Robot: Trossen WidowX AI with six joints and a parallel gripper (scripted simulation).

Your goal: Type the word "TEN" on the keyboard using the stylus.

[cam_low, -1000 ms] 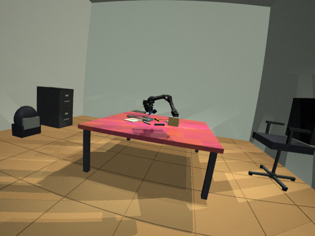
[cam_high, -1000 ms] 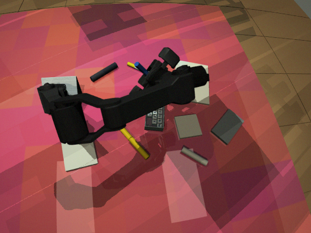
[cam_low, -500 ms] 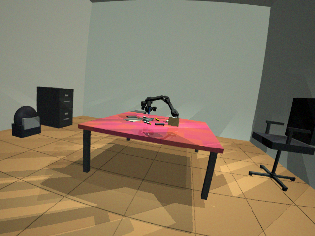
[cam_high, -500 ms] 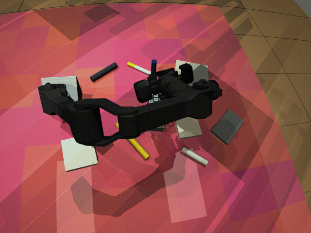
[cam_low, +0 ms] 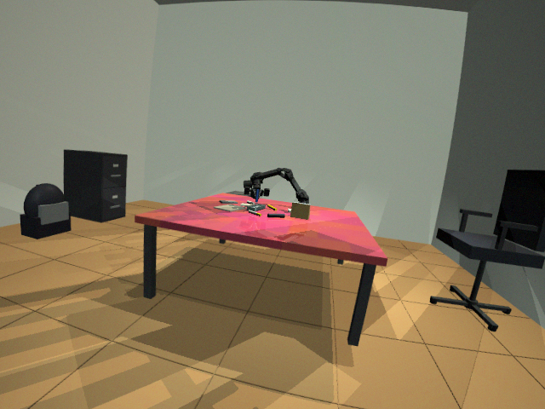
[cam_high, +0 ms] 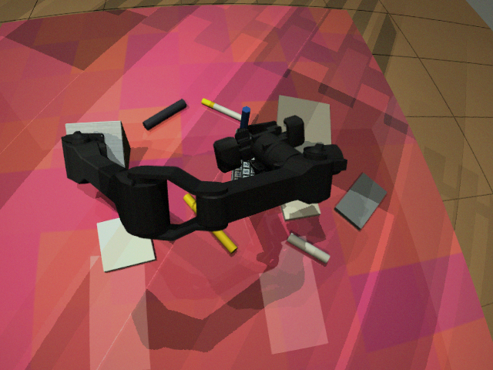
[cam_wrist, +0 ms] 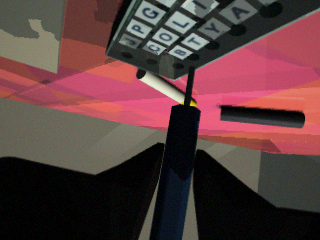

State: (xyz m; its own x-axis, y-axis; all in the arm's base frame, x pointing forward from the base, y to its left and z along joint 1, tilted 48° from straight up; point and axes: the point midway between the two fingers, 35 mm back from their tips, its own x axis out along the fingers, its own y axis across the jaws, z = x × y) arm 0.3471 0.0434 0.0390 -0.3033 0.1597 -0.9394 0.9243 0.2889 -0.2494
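Observation:
My gripper (cam_high: 243, 134) (cam_low: 256, 194) (cam_wrist: 179, 153) is shut on the dark blue stylus (cam_high: 245, 114) (cam_wrist: 176, 170) and holds it upright, blue end up. In the wrist view its thin black tip reaches the edge of the keyboard (cam_wrist: 235, 37), close to the B and T keys. I cannot tell whether the tip touches. In the top view my arm hides most of the keyboard (cam_high: 243, 172); only a few keys show below the wrist. In the exterior view the keyboard (cam_low: 255, 206) is tiny.
A white-and-yellow pen (cam_high: 220, 108) (cam_wrist: 162, 86) and a dark cylinder (cam_high: 165, 113) (cam_wrist: 262, 116) lie just behind the keyboard. A yellow pen (cam_high: 225, 239), a grey roll (cam_high: 308, 247), a grey block (cam_high: 360, 200), a white box (cam_high: 107, 135) and paper sheets (cam_high: 123, 247) (cam_high: 314, 115) lie around.

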